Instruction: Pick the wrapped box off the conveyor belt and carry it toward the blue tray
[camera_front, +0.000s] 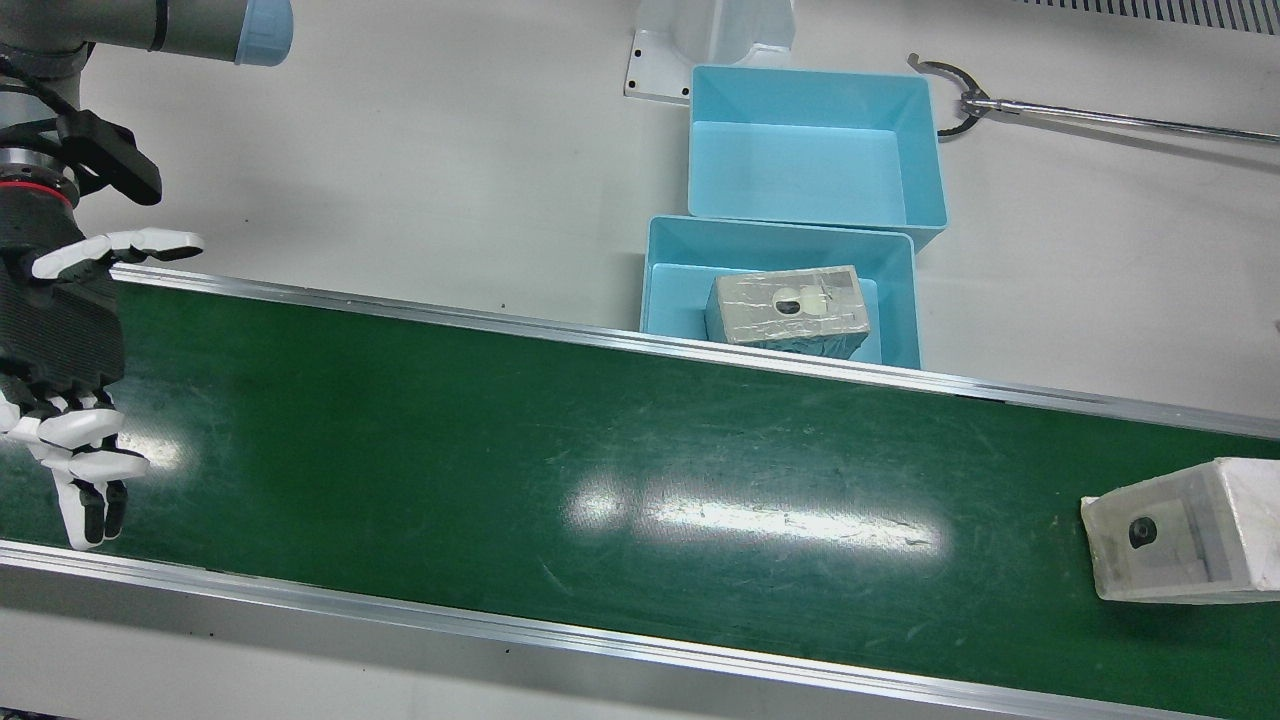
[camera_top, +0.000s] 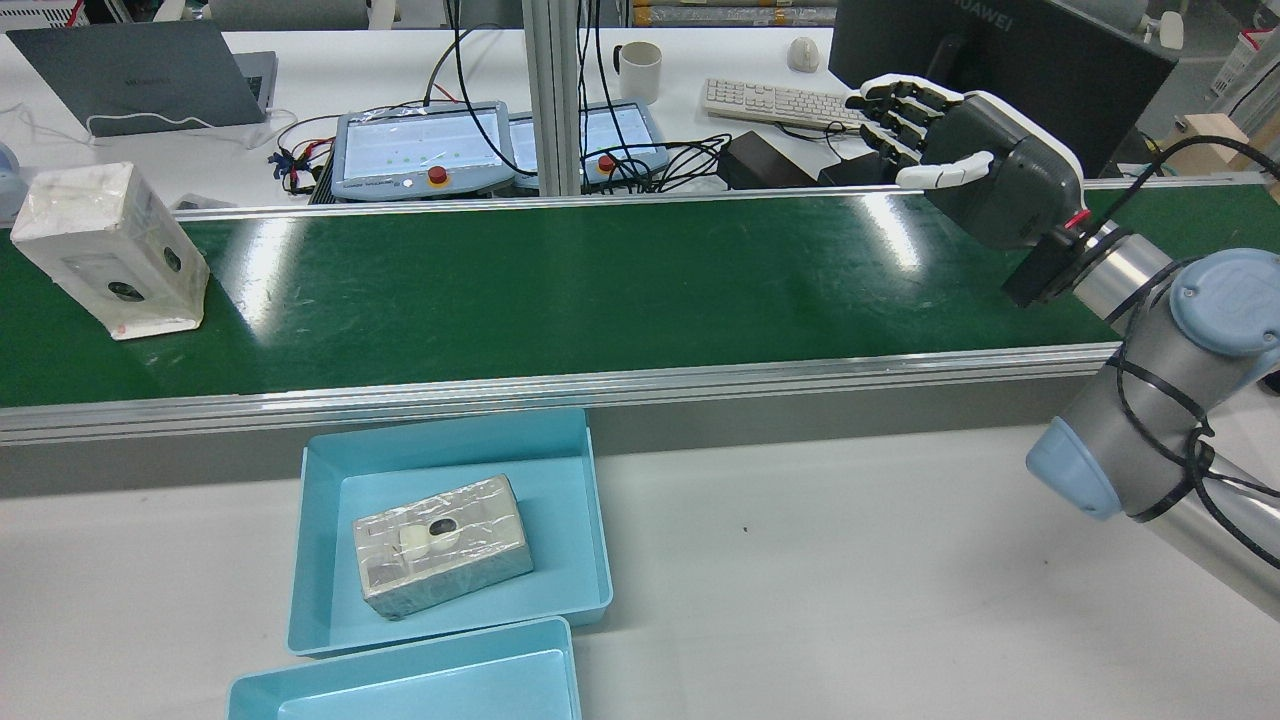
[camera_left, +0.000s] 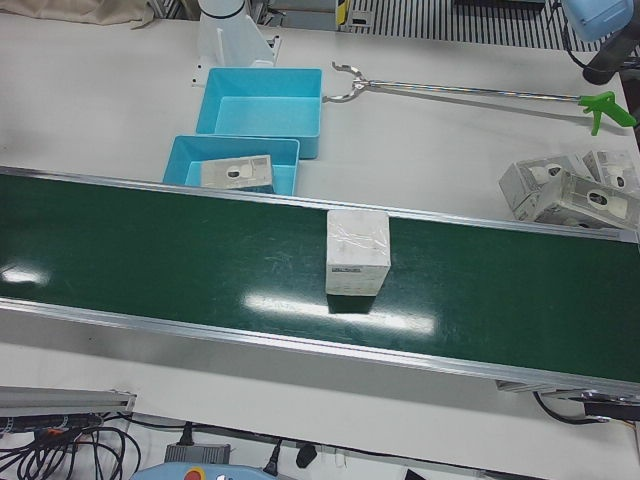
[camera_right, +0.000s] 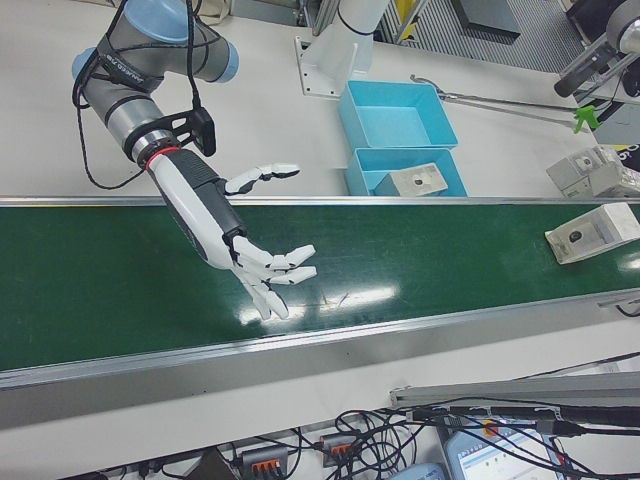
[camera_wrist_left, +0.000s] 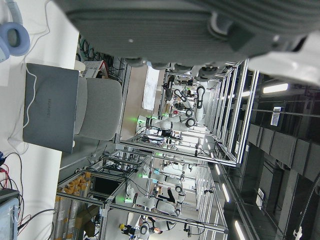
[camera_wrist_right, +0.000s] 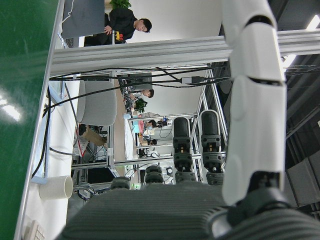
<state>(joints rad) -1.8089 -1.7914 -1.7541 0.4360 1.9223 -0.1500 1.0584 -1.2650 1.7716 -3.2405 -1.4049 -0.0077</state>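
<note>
A white wrapped box (camera_front: 1180, 540) (camera_top: 110, 250) (camera_left: 357, 250) (camera_right: 590, 232) stands on the green conveyor belt (camera_front: 600, 450), at the end far from my right hand. That right hand (camera_front: 60, 380) (camera_top: 960, 150) (camera_right: 240, 250) hovers open over the belt's other end, fingers spread, holding nothing. A blue tray (camera_front: 660, 260) (camera_top: 310, 560) beside the belt holds a silver wrapped box (camera_front: 790, 305) (camera_top: 440, 545). Of my left hand (camera_wrist_left: 175, 20), only the dark palm shows in its own view; its fingers are hidden.
A second, empty blue tray (camera_front: 815, 150) sits behind the first. A long reach-grabber tool (camera_front: 1000, 105) (camera_left: 470, 92) lies on the white table. Several wrapped boxes (camera_left: 570, 185) are piled by the belt's end. Laptop (camera_top: 140, 80), keyboard (camera_top: 770, 100) and pendants (camera_top: 420, 150) lie beyond the belt.
</note>
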